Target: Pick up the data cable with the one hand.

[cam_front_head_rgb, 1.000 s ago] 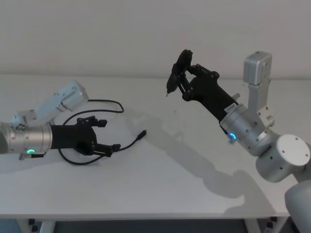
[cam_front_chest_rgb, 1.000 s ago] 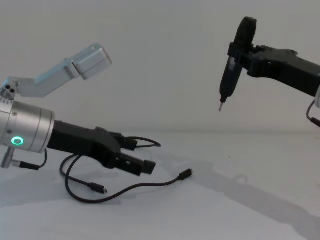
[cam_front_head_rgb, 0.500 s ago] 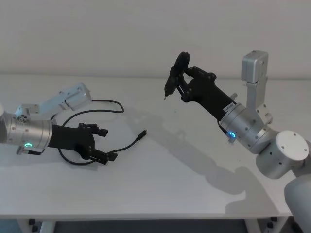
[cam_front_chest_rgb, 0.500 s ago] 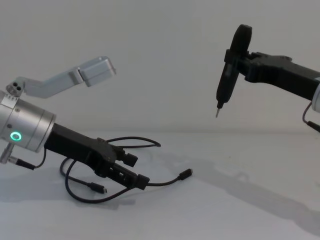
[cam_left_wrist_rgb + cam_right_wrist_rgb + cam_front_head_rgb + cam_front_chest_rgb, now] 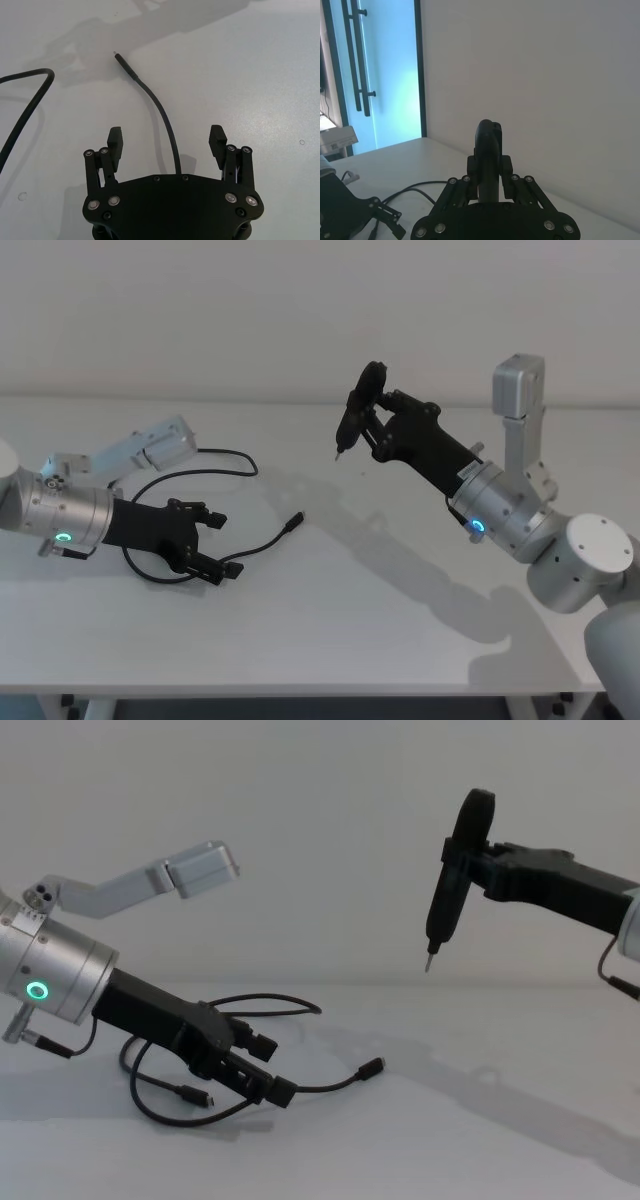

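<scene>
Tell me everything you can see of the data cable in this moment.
The data cable is thin, black, rubbery-looking, lying in loose loops on the white table, a small dark plug at its free end. One stretch runs between the open fingers of the left pincer, neither pad touching it. The right pincer, shut on a pin-tipped tool, hangs well away.

The data cable (image 5: 265,536), thin and black, lies in loose loops at left-centre of the head view. The hand (image 5: 222,545), black and blocky, has its jaws spread wide around one strand.
</scene>
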